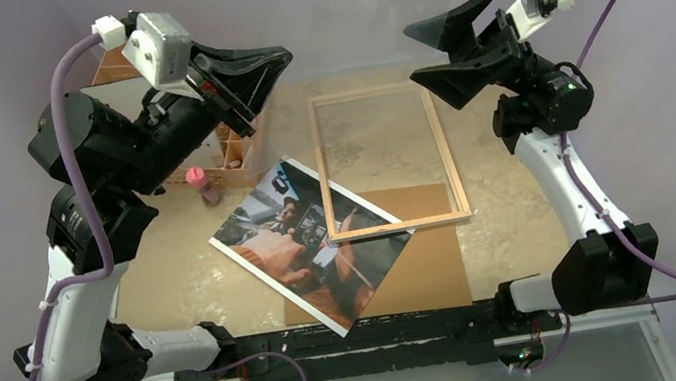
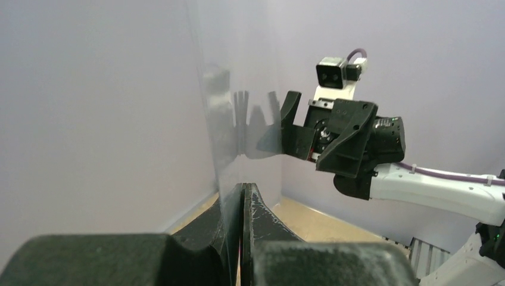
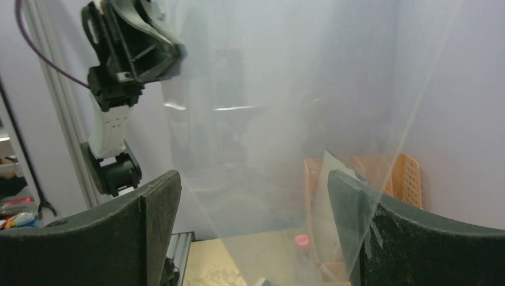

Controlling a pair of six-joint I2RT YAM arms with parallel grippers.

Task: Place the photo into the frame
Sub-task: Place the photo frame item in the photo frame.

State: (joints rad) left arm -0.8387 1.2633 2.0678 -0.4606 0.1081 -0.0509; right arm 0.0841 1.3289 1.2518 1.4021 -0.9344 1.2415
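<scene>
Claws up over the frame (image 1: 388, 158): my left claw (image 2: 242, 189) clamps a clear sheet (image 2: 238, 137) upright, my right claw (image 1: 417, 53) gapes wide, the frame's near-left corner overlapping the photo (image 1: 292, 248).

Left arm (image 1: 93, 136) raised, jaws shut; right arm (image 1: 544, 104) raised, jaws apart.

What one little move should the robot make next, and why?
Probably close the right claw on the clear sheet. The left claw is shut on one edge, holding it upright in the air, while the right claw is open at the opposite edge. A second grip should steady it.
</scene>
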